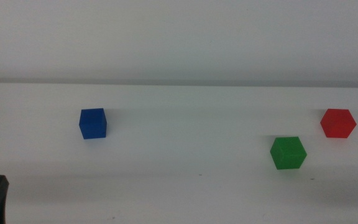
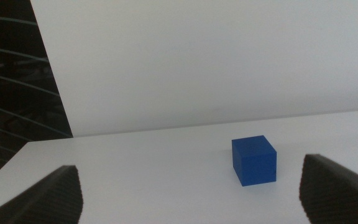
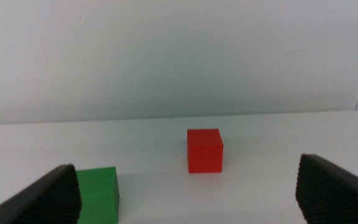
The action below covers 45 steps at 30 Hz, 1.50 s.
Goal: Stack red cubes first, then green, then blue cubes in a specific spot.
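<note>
With both tools released, left tool (image 2: pixel 191 193) facing the blue cube (image 1: pixel 92 123) at left, right tool (image 3: pixel 188 193) facing the red cube (image 1: pixel 338 122) at right, I fear brushing the green cube (image 1: pixel 288 152) just beside.

A plain white matte tabletop (image 1: pixel 179 186) fills the lower frame; a bare white wall (image 1: pixel 179 37) spans the upper frame.

Red cube (image 1: pixel 338 122), green cube (image 1: pixel 288 152), blue cube (image 1: pixel 92 122) — matte, plain faces; table (image 1: pixel 185 180) — smooth white.
</note>
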### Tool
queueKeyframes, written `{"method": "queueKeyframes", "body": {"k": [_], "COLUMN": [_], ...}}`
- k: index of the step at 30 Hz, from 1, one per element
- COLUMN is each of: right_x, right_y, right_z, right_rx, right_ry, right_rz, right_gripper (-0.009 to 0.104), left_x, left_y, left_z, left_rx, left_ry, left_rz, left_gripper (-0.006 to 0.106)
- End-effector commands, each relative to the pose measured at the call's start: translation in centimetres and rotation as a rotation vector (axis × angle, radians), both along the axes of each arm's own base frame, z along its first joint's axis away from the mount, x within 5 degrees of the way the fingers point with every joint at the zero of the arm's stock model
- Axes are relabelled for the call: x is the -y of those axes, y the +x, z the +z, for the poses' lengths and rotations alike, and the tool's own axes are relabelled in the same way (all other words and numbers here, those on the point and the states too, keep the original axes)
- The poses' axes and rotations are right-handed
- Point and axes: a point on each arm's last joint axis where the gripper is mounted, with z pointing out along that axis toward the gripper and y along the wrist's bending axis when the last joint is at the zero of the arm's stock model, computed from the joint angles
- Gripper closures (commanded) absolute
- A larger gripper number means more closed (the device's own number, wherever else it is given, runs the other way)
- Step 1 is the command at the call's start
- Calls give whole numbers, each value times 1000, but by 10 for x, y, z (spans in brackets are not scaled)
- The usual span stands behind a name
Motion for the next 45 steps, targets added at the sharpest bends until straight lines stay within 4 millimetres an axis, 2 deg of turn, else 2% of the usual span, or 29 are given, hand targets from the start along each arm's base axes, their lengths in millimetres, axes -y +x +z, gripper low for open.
{"method": "queueKeyframes", "body": {"k": [1,3,5,8,12,14,17,19,23,27,31,36,41,45], "right_x": [1,1,1,2,0,-3,-13,-22,-33,-30,-13,11,43,51], "right_y": [3,6,11,25,58,78,110,132,169,200,234,270,299,322], "right_z": [-15,-14,-3,30,73,95,117,124,124,123,117,104,77,56], "right_rx": [-72,-103,-127,-180,-449,-605,-751,-828,-917,-1001,-1157,-1200,-1222,-1182], "right_ry": [-6,-4,21,89,172,145,121,103,44,51,19,26,37,28], "right_rz": [-8,-8,-11,-18,-16,-6,30,53,86,47,2,-13,-40,-13], "right_gripper": [3,3,3,3,3,3,3,3,3,3,3,4,4,4], "left_x": [0,0,0,0,0,0,0,0,0,0,0,0,0,0], "left_y": [-1,-1,-1,-1,-1,-1,-1,-1,-1,-1,-1,-1,-1,-1], "left_z": [-10,-10,-10,-10,-10,-10,-10,-10,-10,-10,-10,-10,-10,-10], "left_rx": [21,21,21,21,21,21,21,21,21,21,21,21,21,21], "left_ry": [-15,-15,-15,-15,-15,-15,-15,-15,-15,-15,-15,-15,-15,-15], "left_rz": [1,1,1,1,1,1,1,1,1,1,1,1,1,1], "left_gripper": [7,7,7,7,7,7,7,7,7,7,7,7,7,7]}}
